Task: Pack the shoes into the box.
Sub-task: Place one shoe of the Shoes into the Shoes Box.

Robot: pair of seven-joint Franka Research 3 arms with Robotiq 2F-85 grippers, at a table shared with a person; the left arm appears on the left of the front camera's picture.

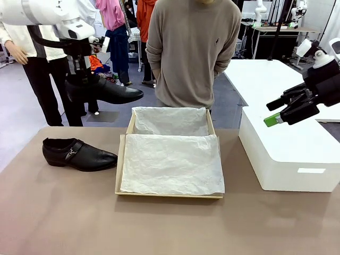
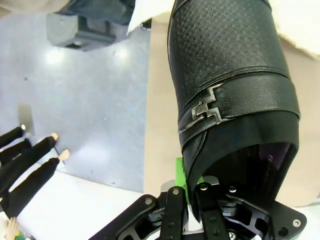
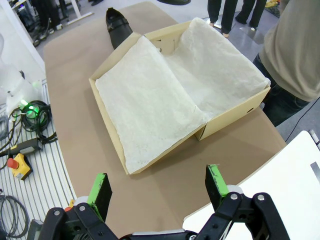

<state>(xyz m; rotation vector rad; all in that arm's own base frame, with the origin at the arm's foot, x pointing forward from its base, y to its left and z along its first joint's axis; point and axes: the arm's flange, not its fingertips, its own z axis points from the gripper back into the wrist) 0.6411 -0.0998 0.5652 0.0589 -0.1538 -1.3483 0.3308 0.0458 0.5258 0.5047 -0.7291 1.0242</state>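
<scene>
One glossy black shoe [image 1: 109,91] hangs in the air over the table's far left corner, toe pointing right, with my left gripper [image 1: 81,79] shut on its heel opening. In the left wrist view that shoe [image 2: 230,85] shows its buckle strap, and my left gripper [image 2: 192,189] pinches the heel rim. The other shoe [image 1: 77,154] lies on the table left of the box [image 1: 121,162]. The tan box is open and lined with white tissue. My right gripper [image 1: 276,116] stands open above the white box. From the right wrist, my right gripper [image 3: 157,185] faces the box [image 3: 230,117] and the lying shoe [image 3: 117,27].
A big white rectangular box [image 1: 287,151] sits at the table's right side. A person [image 1: 194,53] stands at the far edge behind the tan box. Cables and a red stop button [image 3: 20,165] lie beside the table. The brown table's [image 1: 170,228] front stretch is bare.
</scene>
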